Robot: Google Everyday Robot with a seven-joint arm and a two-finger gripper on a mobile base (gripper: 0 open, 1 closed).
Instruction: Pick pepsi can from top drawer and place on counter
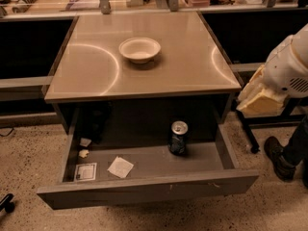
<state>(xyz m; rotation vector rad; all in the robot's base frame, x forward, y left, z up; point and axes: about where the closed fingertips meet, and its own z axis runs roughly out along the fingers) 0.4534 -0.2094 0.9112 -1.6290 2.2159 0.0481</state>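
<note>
The pepsi can (178,137) stands upright in the open top drawer (144,186), right of the middle and near the back, with its silver top showing. The counter (139,76) lies above the drawer, glossy and beige. My arm comes in from the right edge, white with a yellowish end. My gripper (257,102) hangs beside the counter's right front corner, above and to the right of the can and well apart from it.
A white bowl (139,49) sits on the counter at the back middle. In the drawer lie a white paper square (120,167), a small card (85,172) and some scraps at the left. A person's shoe (279,158) stands on the floor at the right.
</note>
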